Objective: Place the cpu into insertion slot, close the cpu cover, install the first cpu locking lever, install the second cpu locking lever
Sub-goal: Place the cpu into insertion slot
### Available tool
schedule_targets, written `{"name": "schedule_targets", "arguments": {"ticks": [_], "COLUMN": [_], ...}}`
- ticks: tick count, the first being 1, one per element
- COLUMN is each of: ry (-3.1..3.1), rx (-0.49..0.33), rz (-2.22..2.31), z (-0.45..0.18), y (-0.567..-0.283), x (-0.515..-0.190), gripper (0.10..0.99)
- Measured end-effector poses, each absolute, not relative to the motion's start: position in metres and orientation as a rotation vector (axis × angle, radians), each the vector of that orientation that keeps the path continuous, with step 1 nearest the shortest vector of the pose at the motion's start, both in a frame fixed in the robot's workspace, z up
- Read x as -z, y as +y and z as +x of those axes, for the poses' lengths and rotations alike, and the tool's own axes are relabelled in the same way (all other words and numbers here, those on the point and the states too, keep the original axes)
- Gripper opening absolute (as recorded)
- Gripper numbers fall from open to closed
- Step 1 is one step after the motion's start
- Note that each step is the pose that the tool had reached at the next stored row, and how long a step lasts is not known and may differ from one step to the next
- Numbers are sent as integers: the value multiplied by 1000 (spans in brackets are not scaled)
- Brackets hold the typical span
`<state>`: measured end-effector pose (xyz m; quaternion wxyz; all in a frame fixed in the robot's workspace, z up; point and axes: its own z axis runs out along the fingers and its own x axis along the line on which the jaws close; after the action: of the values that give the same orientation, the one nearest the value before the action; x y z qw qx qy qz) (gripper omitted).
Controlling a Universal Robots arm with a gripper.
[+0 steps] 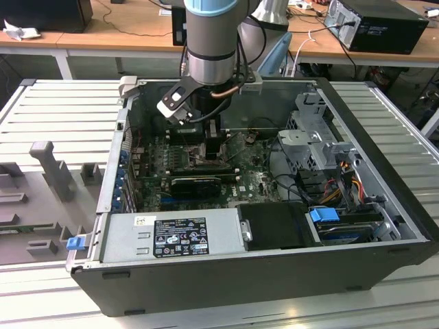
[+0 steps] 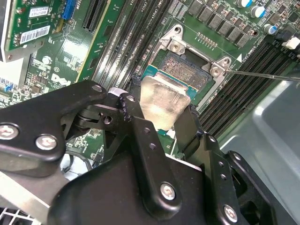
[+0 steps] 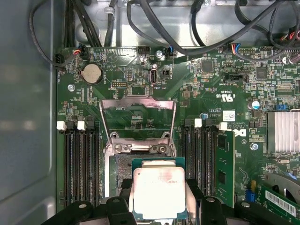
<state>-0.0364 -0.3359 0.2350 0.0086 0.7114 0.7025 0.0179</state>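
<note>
The exterior view shows the grey arm (image 1: 211,41) reaching down into an open black and grey metal computer case (image 1: 260,274). Its black gripper (image 1: 215,145) sits low over the green motherboard (image 1: 254,181). The chip cannot be made out from this distance.

Both wrist views show the detail. The gripper (image 3: 158,199) is clamped on the cpu (image 3: 158,191), a small flat square chip with a silvery metal upper face and a green edge. The black fingers (image 3: 194,194) press on two opposite sides.

In the first wrist view, the cpu sits over the near part of the insertion slot (image 3: 121,171), a square dark socket with a silver-grey rim. The far part of the socket is uncovered. Whether the chip touches the socket cannot be determined. The cpu cover (image 3: 138,100), a thin silver-grey frame plate with a square window, stands raised at the far side of the socket. Long black memory slots (image 3: 79,164) run along both sides.

The second wrist view shows the cpu (image 2: 161,101) from the side, with the exposed contact field of the insertion slot (image 2: 187,72) beyond it. A thin metal rod (image 2: 262,75) extends from the socket corner.
</note>
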Motion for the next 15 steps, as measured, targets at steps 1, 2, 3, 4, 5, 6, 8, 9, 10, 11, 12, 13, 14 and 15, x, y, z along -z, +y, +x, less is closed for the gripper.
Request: {"name": "schedule_targets", "arguments": {"ticks": [1, 2, 3, 4, 5, 6, 8, 9, 10, 11, 12, 13, 14, 15], "ry": [2195, 2195, 2195, 2195, 2195, 2195, 2195, 2194, 2194, 2193, 2193, 2193, 2193, 2191], "rx": [-56, -56, -55, -56, -55, -56, -56, -56, -56, -56, -56, -56, -55, -56], "rz": [2223, 2223, 2223, 2223, 2223, 2223, 2223, 2224, 2224, 2224, 2225, 2225, 2225, 2227], "z": [-37, -38, -40, -43, -44, -44, -44, -44, -44, -44, -44, -44, -44, -44], "y": [-336, -336, -336, -334, -333, -332, -328, -328, -327, -327, -327, -326, -325, -325], "x": [-235, -235, -235, -234, -233, -232, -225, -222, -220, -219, -218, -217, -216, -216], "gripper": [529, 529, 529, 529, 529, 529, 529, 529, 529, 529, 529, 529, 529, 529]}}
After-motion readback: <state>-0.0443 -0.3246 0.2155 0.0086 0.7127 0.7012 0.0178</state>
